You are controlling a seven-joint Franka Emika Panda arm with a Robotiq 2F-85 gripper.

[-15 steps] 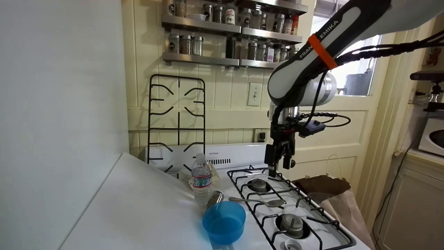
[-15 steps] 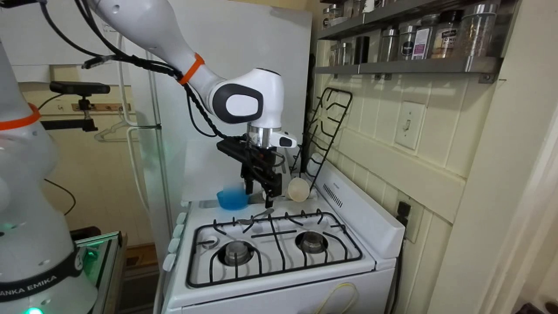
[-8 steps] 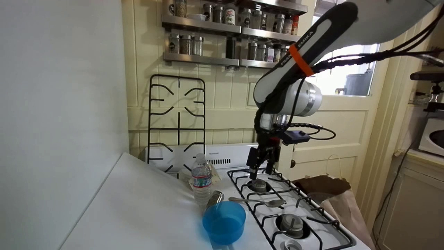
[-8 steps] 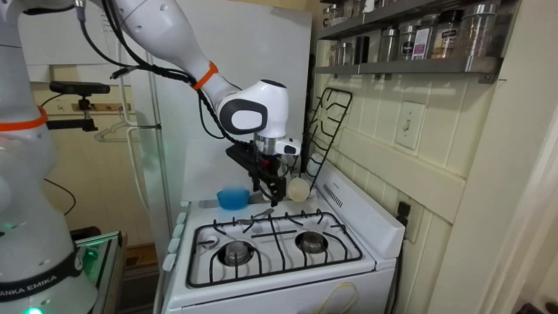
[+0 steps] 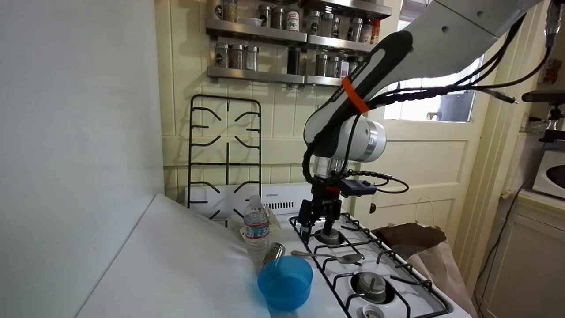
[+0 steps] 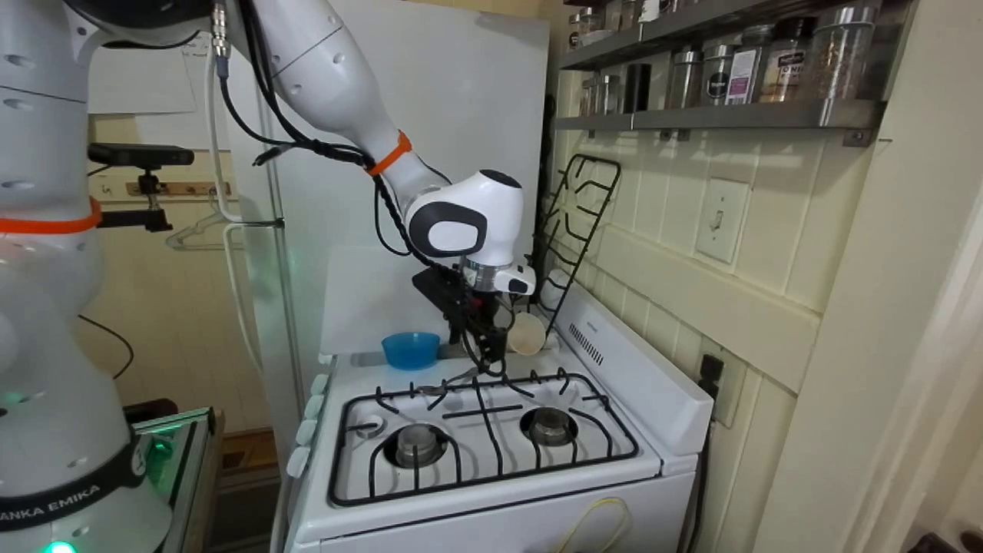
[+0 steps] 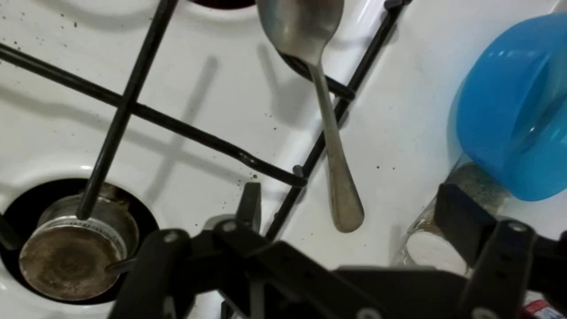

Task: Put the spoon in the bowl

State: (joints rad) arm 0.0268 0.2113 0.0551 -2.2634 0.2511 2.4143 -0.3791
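One end effector [image 5: 316, 232], lower now, nearer the spoon [image 7: 327, 110]

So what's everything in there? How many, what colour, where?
Gas stove: one, white, against the wall
Burners: two showing, grey, on the stove
Grates: two, black, one over the burners, one propped against the wall
Spoon: one, silver, across the flat grate's edge
Bowl: one, bright blue, near the spoon
Small jar: one, clear, by the bowl
Water bottle: one, clear, by the jar
Round object: one, cream, near the stove's back
Shelves: several, silvery, on the wall
Spice jars: many, mostly clear, on the shelves
Light switch: one, white, on the wall
Fridge: one, white, beside the stove
Paper bag: one, brownish, beside the stove
Door: one, cream, behind the bag
Robot arm: one, mostly white, over the stove
Claw: one, black, open, near the spoon
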